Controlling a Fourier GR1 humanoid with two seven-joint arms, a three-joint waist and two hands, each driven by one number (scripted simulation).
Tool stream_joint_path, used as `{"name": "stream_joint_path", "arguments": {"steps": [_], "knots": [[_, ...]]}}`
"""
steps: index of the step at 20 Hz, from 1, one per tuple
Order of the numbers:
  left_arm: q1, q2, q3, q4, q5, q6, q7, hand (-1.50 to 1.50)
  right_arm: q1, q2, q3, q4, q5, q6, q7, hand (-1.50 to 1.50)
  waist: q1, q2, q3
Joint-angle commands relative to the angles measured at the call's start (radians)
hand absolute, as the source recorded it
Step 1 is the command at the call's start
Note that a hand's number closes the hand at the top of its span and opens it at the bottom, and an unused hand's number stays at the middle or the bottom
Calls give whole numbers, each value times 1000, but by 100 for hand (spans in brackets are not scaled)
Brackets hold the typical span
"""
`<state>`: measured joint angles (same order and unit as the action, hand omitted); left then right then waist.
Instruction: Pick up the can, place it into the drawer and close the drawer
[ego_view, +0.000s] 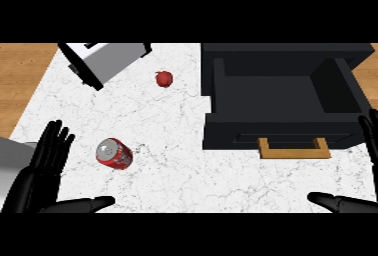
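Drawer (280, 95) stands pulled out with only its dark floor showing, wooden handle (293, 148) toward the robot. Can (114, 153) stands upright on the marble counter (170, 165), silver top pointing up, just beside the left hand (44, 165). Left and right hand (367, 150) are both spread, holding nothing.

Single view, taken from head height and looking steeply down on the white marble table (170, 130); table fills most of the frame, with wood strips at the upper left and upper right corners. Close range: the open dark drawer (284, 100) sits upper right, the left hand (40, 167) and right hand (369, 145) enter from the lower edge. No second view.
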<state>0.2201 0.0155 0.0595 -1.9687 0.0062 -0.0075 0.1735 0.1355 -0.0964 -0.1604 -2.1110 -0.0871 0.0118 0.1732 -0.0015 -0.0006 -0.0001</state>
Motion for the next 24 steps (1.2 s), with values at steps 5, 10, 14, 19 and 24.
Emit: {"name": "stream_joint_path", "arguments": {"steps": [5, 10, 14, 19, 24], "knots": [[45, 0, -30, 133, -46, 28, -110, -150, 24, -39, -95, -34, -87, 57, 20, -150, 1, 0, 0], [-74, 10, 23, 357, -42, 81, -245, -150, 32, 5, -51, -79, -36, 30, 42, -150, -1, 0, 0], [-52, 10, 36, 438, -15, 95, -322, -150, -14, 4, -39, -73, -4, 12, 72, -150, 1, 1, 0], [-71, -7, 34, 574, -8, 106, -419, -150, 38, 8, -81, -108, -36, 51, 63, -150, 0, 0, 0], [-209, 12, 86, 822, -6, 105, -513, -150, 80, 13, -117, -75, -63, 104, -3, -150, -6, 1, 0]]}}
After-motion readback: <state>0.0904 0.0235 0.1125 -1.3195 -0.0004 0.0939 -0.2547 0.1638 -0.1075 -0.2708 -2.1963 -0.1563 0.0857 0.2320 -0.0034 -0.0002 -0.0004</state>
